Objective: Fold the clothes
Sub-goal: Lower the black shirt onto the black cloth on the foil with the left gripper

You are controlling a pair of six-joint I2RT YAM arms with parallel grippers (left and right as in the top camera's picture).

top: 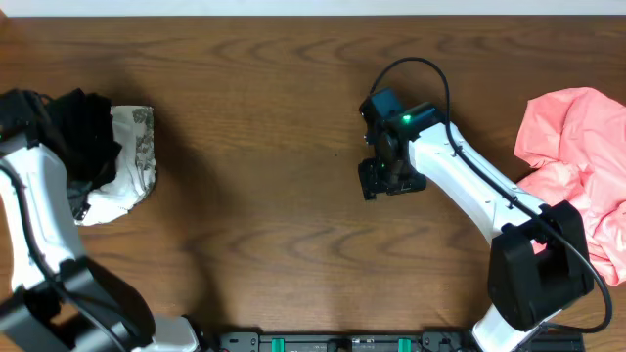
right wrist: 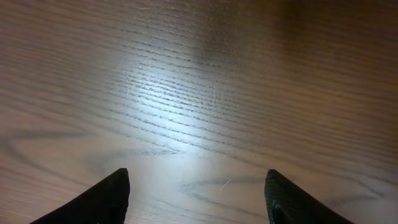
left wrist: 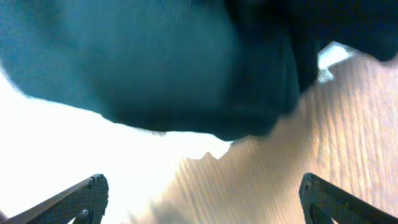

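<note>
Table (top: 274,117), overhead: three garments counted, the white-grey one folded, the pink one crumpled. One black T-shirt (top: 86,132) heaped at nine o'clock, partly over one white-grey patterned garment (top: 135,161), the two touching; whether a second black piece hides in the heap, cannot tell. One salmon-pink garment (top: 577,166) bunched at three o'clock, well apart from the others. Two arms. Left gripper (left wrist: 202,199) sits at the nine o'clock pile, jaws wide apart with nothing between them, dark cloth hanging close at twelve o'clock in its wrist view. Right gripper (top: 389,184) just to the three o'clock side of table centre, over bare wood, jaws apart and empty. Handling, as judged: fabric light, limp, no stiffness, likely to sag and drag along anything touching it; not fragile, low slip on wood. Best hold probably a pinch at a hem or shoulder seam, one per gripper, lifting the black piece clear of the patterned one before spreading it flat
</note>
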